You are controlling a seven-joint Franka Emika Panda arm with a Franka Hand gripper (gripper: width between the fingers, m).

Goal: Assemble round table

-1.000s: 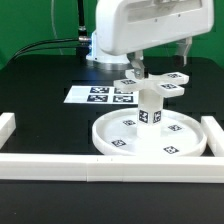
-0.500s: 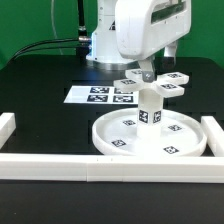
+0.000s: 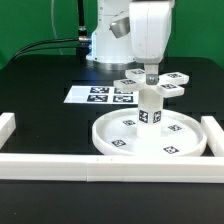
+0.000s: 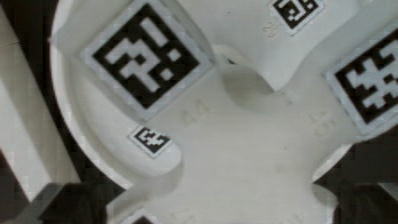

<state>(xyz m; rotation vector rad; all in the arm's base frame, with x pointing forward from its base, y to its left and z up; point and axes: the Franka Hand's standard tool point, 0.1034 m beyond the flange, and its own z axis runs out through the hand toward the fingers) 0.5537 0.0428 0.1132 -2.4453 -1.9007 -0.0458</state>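
round table half built: post (image 3: 150, 112) upright in disc (image 3: 150, 140) on surface (image 3: 40, 110).
cross (image 3: 152, 82) sits atop post; tool (image 3: 150, 72) hangs spread over it, holding nothing, likely ready to grip and twist.

Black desk (image 3: 40, 105), matte surface. Marker board (image 3: 100, 96) lies flat on it toward the back, a thin white sheet with square black-and-white tags showing. White border rails (image 3: 60, 167) frame the near edge of the desk and turn back at both ends: a short flat piece at the exterior view's left (image 3: 6, 128), another at the exterior view's right (image 3: 213, 135). Green backdrop (image 3: 30, 25) behind. Black cable (image 3: 45, 44) runs along the desk's back edge.
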